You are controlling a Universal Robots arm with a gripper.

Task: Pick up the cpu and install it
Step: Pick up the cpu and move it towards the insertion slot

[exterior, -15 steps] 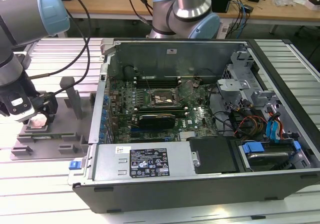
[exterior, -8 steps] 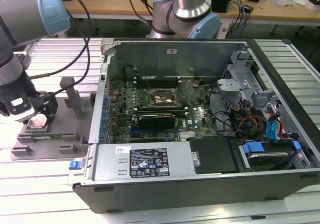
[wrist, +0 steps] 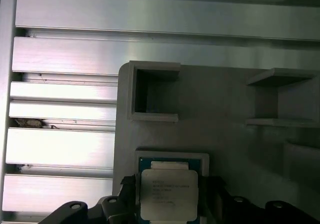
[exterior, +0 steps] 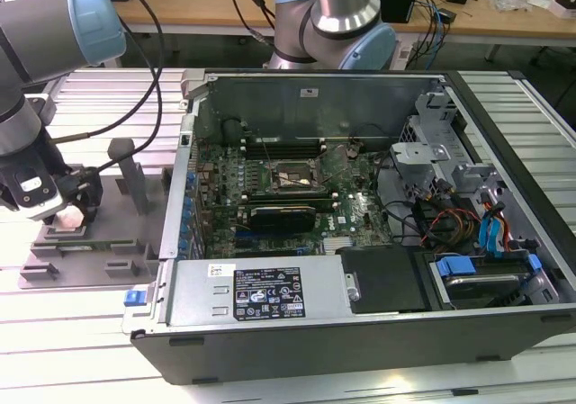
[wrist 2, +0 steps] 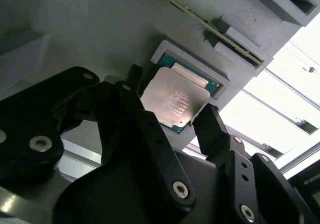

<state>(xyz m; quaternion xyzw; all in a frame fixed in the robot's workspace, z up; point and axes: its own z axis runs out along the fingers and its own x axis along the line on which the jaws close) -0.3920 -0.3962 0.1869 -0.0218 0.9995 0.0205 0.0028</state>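
1. We see a black-and-white label [exterior: 268, 293] on the metal cover [exterior: 193, 291] at the front of the open computer case [exterior: 360, 350]. It carries rows of small print and marks, and we cannot read any of them.
2. On the silvery top of the cpu [wrist 2: 172, 102] we see several lines of faint print in both wrist views [wrist: 167, 194]. The characters are too small for us to make out.
3. In the exterior view we notice a small white sticker [exterior: 31, 185] low on the arm [exterior: 36, 35]. We can read nothing on it.
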